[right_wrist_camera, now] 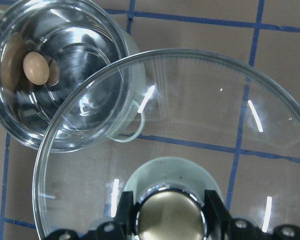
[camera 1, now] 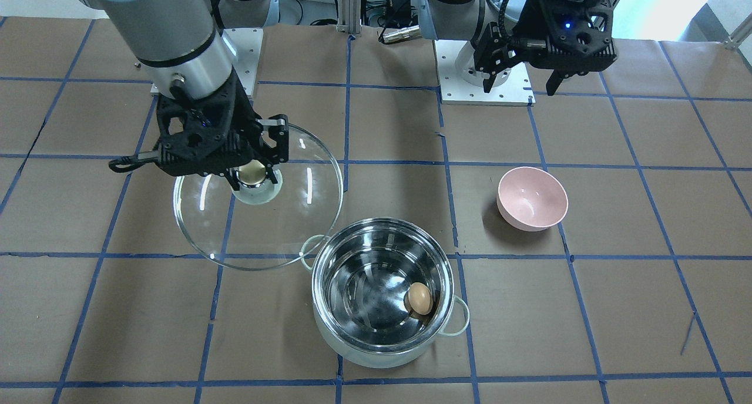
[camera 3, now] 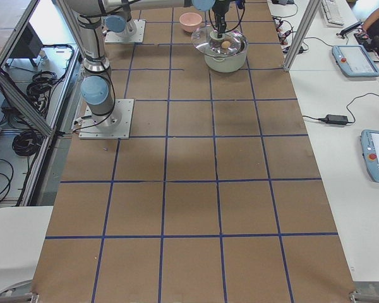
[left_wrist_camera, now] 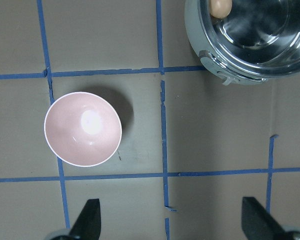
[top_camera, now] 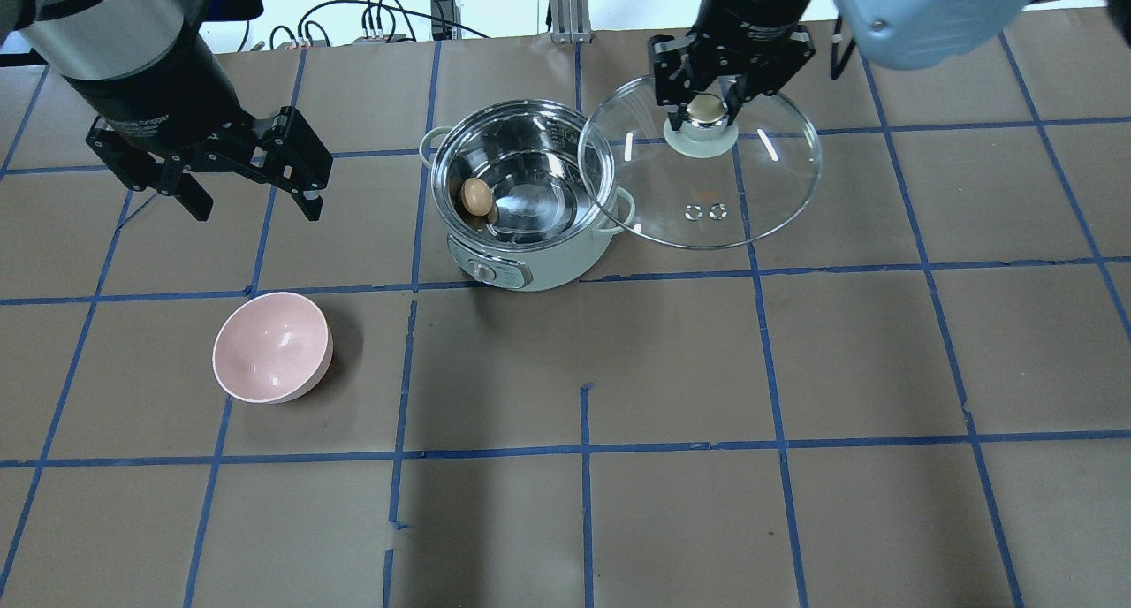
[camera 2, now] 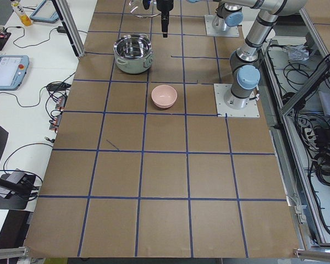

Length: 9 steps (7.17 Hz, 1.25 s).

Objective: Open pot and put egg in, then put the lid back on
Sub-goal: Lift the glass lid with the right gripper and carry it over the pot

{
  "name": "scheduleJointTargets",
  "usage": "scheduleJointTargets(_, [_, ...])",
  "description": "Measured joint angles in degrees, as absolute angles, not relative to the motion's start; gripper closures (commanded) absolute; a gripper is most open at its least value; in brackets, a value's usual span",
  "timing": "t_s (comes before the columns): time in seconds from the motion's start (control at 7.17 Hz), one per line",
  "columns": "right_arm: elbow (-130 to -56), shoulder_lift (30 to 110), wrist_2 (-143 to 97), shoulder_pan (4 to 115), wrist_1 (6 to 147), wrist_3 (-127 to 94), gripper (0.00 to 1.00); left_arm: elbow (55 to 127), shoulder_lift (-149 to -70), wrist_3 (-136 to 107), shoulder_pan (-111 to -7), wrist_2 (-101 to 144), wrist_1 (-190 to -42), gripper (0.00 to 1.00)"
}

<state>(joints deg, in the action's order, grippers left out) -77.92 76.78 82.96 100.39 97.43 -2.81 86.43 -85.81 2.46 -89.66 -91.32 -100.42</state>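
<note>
The mint-green steel pot (top_camera: 565, 263) (camera 1: 376, 352) stands uncovered with the tan egg (top_camera: 477, 197) (camera 1: 419, 298) lying inside against its wall. My right gripper (top_camera: 705, 113) (camera 1: 252, 172) (right_wrist_camera: 170, 212) is shut on the gold-topped knob of the clear glass lid (top_camera: 751, 184) (camera 1: 258, 228) (right_wrist_camera: 200, 115). It holds the lid beside the pot, and one edge of the lid overlaps the pot's rim in view. My left gripper (top_camera: 256, 209) (camera 1: 519, 89) (left_wrist_camera: 172, 222) hangs open and empty, off to the pot's other side. The left wrist view shows the pot (left_wrist_camera: 225, 70) and egg (left_wrist_camera: 221, 6) at its top edge.
A pink bowl (top_camera: 272, 347) (camera 1: 532, 197) (left_wrist_camera: 83, 129) sits empty on the brown, blue-taped table, below my left gripper. The arm base plates (camera 1: 482, 75) lie at the robot's side of the table.
</note>
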Motion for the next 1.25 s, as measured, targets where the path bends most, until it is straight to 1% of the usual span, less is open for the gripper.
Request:
scheduleJointTargets(0.56, [-71.82,62.03,82.94,108.43,112.86,-8.80,0.83,88.34,-85.74,5.40,-89.00,-91.25,-91.44,0.00])
scheduleJointTargets(0.84, [-71.24,59.31,83.09,111.22,115.74,-10.24,0.83,88.64,-85.77,5.45,-88.68,-91.21,-90.38,0.00])
scheduleJointTargets(1.25, [-72.06,58.52,83.23,112.45,118.30,-10.14,0.82,88.71,-85.81,5.66,-86.83,-91.25,-90.63,0.00])
